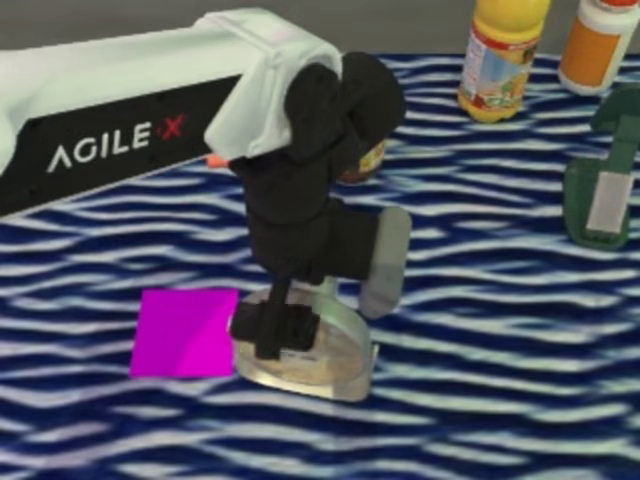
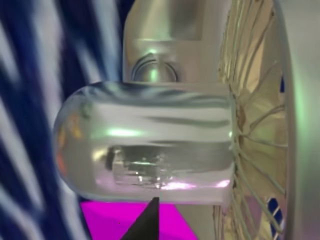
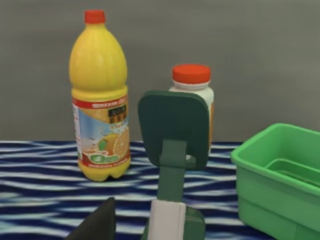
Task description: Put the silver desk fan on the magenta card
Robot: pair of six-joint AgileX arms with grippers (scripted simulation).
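Counter [image 1: 520,400] covered in blue-and-white wave pattern. Magenta card [image 1: 185,332] flat at 7 o'clock. Silver desk fan [image 1: 330,345] just beside it toward 6. Orange juice bottle [image 1: 502,55] and white orange-labelled bottle [image 1: 598,42] at 1 o'clock. Dark green stand [image 1: 605,190] at 3 o'clock.

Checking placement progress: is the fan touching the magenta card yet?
Cannot tell. In the top view the fan lies right beside the card, their edges meeting under the left end effector, which hides contact or gap.
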